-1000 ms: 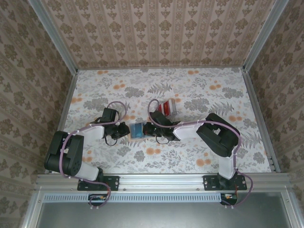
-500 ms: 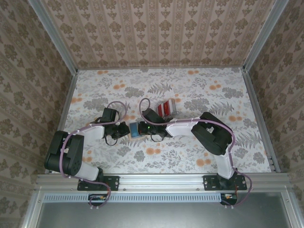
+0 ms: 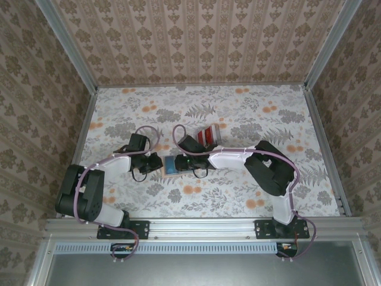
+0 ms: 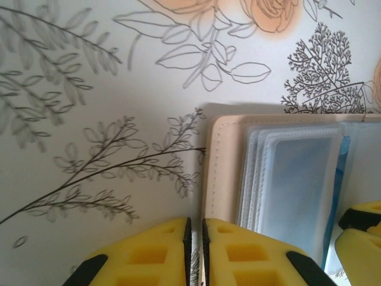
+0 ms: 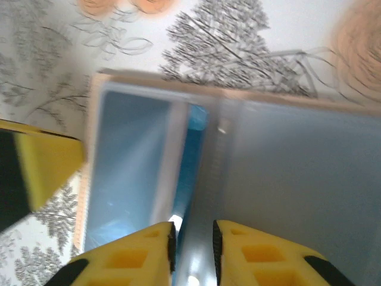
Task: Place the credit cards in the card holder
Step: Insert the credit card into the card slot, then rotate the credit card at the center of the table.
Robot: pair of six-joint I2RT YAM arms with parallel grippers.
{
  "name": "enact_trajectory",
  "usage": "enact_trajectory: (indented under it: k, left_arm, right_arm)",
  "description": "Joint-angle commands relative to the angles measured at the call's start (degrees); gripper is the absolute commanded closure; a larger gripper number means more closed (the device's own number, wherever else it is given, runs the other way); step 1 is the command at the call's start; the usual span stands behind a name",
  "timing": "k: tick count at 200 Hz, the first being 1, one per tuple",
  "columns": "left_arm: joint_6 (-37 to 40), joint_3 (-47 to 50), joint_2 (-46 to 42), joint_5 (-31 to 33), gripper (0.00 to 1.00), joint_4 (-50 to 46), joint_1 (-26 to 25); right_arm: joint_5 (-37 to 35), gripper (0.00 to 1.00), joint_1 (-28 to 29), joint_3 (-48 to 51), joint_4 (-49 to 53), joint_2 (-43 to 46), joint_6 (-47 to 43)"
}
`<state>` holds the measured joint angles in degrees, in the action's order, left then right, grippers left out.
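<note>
Landmark: the card holder (image 4: 221,167) lies open on the counter (image 3: 250,113), clear sleeves up and tan cover underneath.

Left jaws: at the card holder's left edge. They are all but closed, with only a hairline slit between them. The tan cover edge runs into that slit, so I read this as a pinch steadying the card holder.

Blue card (image 5: 193,149): inside the card holder, beside its fold. It shows as a blue strip between the clear sleeves. The wrist view is blurred, so I cannot tell how deep it sits.

Right jaws: over the card holder's right half, parted by a narrow gap in line with the blue card's edge. I cannot tell whether they grip the card or merely straddle it.

Red cards (image 3: 208,136): a small stack beyond and to the right of the card holder, well apart from it, with neither set of jaws on it.

Step in hand (judgement): seating the blue card in its pocket. The red cards are not yet started.

Next move (judgement):
- Confirm the blue card is fully in.
- Lift the right jaws clear without dragging the sleeve.
- Reach for the red cards and take one only, while the left jaws pin the card holder flat.
</note>
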<state>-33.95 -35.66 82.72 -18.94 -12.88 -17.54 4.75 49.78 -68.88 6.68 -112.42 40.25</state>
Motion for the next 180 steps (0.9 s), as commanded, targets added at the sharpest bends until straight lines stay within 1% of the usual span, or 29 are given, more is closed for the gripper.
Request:
enact_trajectory:
  k: [1, 13, 34, 52, 82, 117, 129, 143, 180]
  left_arm:
    - [2.7, -3.1, -2.7, 1.7, 0.83, -4.6, 1.6]
    - [3.3, -4.4, -2.8, 1.8, 0.82, -4.9, 2.3]
    - [4.1, -7.7, -1.7, 1.6, 0.79, -5.1, 3.0]
    - [4.7, -11.3, 1.3, 0.3, 0.78, -4.7, 3.0]
    - [5.8, -17.2, 9.3, -2.4, 0.79, -3.1, 2.9]
    - [7.6, -21.3, 17.2, -5.5, 0.8, -3.3, 2.3]
    - [8.0, -20.9, 18.6, -5.9, 0.81, -3.6, 2.1]
    - [8.0, -18.7, 18.2, -6.0, 0.81, -3.3, 2.0]
    - [8.3, -10.6, 12.4, -3.9, 0.83, -5.0, 2.2]
  right_arm:
    - [-3.1, 0.64, 0.2, -1.9, 7.8, 3.5, -2.9]
    - [-3.1, 0.59, 0.1, -1.4, 8.5, 4.7, -3.2]
    - [-2.9, 0.58, 0.1, 0.9, 8.3, 7.1, -2.9]
    - [-2.6, 0.61, 0.1, 4.3, 7.4, 9.4, -1.5]
    - [-0.9, 0.74, 0.3, 11.1, 3.1, 11.9, 1.5]
    - [-4.5, 0.75, 0.0, 14.4, 2.6, 10.6, 3.2]
    - [-4.9, 0.75, -0.3, 14.1, 3.0, 9.6, 3.2]
    - [-5.4, 0.75, -0.6, 13.3, 2.9, 8.5, 3.1]
    - [-7.3, 0.75, -1.5, 8.4, 3.2, 5.4, 1.8]
